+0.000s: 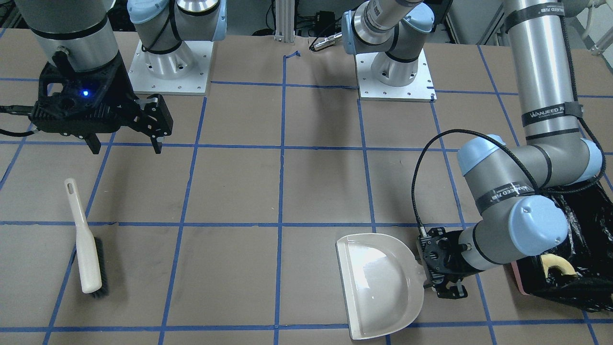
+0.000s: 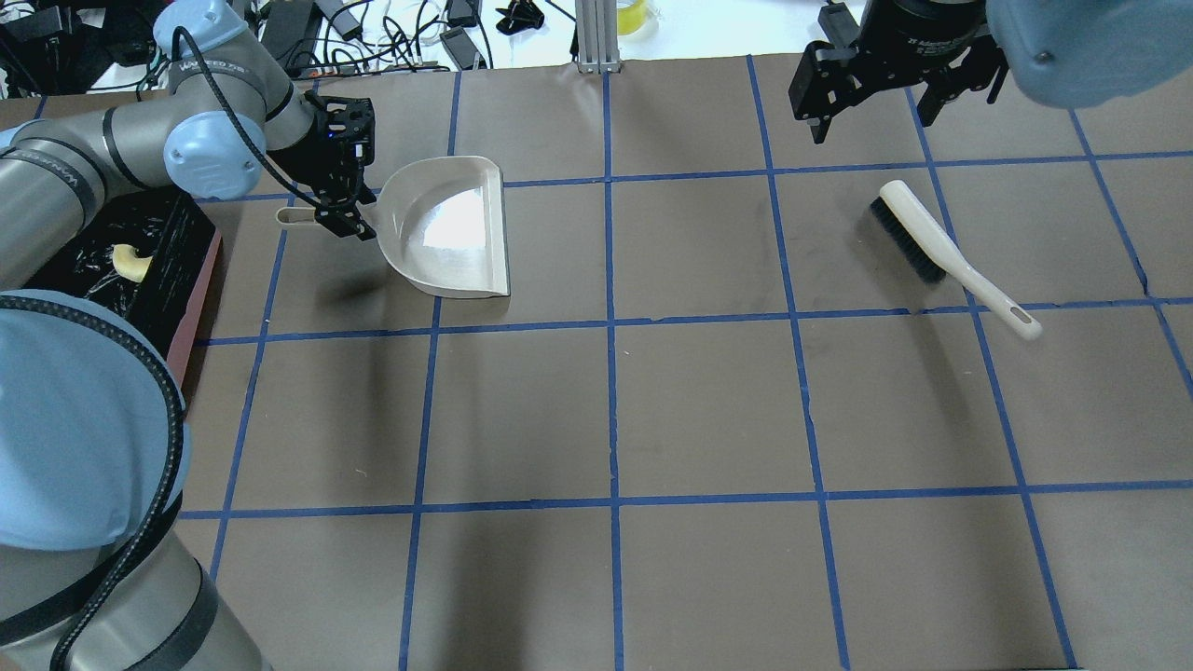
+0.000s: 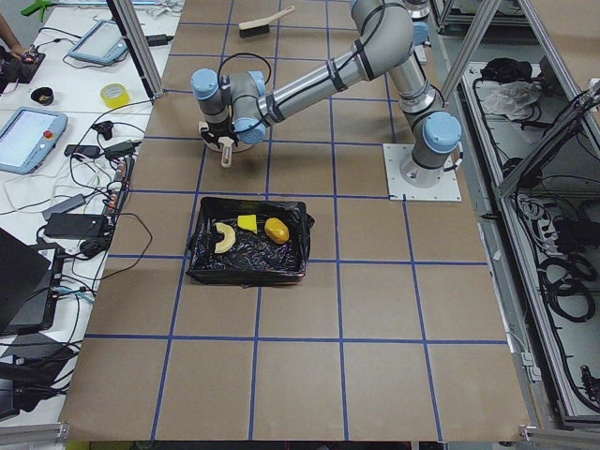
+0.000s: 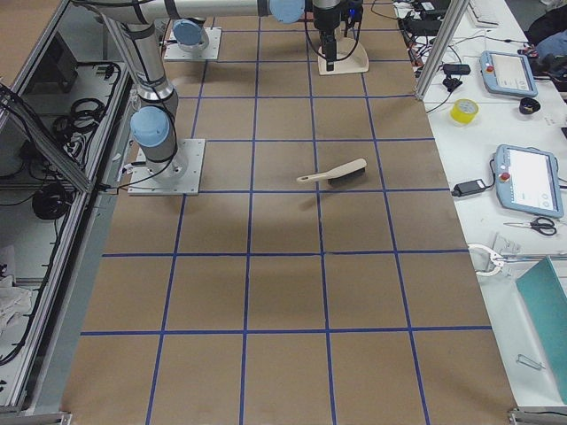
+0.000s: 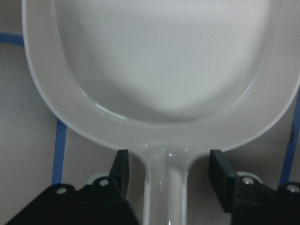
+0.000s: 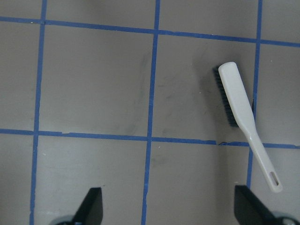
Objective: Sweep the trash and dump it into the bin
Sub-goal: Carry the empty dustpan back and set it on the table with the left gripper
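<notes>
The beige dustpan (image 1: 378, 282) lies flat and empty on the table; it also shows in the overhead view (image 2: 447, 228). My left gripper (image 5: 168, 173) is open, its jaws on either side of the dustpan's handle (image 5: 166, 192) with gaps on both sides. The pink bin (image 3: 246, 274) with a black bag holds the trash: a cream crescent (image 3: 223, 237), a yellow sponge wedge (image 3: 247, 222) and an orange-yellow oval (image 3: 277, 230). The crescent also shows in the front view (image 1: 558, 263). My right gripper (image 1: 127, 143) is open and empty, raised above the table.
The beige brush (image 2: 941, 247) with black bristles lies on the table below my right gripper, and it shows in the right wrist view (image 6: 239, 108). The bin (image 2: 200, 298) stands beside the left arm, near the dustpan. Blue tape lines mark the brown tabletop.
</notes>
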Robot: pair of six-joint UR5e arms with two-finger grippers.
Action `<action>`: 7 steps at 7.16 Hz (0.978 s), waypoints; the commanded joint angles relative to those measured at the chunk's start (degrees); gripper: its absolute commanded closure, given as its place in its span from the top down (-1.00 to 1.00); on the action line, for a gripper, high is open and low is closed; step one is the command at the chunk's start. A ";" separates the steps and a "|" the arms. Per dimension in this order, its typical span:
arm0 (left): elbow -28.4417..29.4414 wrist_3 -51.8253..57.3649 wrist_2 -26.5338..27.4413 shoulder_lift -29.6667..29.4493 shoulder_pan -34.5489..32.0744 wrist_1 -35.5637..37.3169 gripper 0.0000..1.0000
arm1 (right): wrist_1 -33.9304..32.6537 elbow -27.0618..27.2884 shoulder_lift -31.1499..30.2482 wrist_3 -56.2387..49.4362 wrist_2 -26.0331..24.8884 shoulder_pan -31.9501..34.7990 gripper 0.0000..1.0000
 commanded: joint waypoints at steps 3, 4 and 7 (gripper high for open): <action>-0.40 -41.29 0.67 10.02 -10.29 -2.36 0.53 | 5.03 0.94 -3.31 -0.13 7.26 0.16 1.00; -0.66 -51.22 2.15 13.44 -10.65 -6.02 0.73 | 5.12 1.12 -3.49 -0.13 7.03 0.16 1.00; -0.75 -74.63 6.12 21.10 -10.66 -14.21 1.00 | 5.82 1.56 -3.49 -0.31 4.50 -0.20 1.00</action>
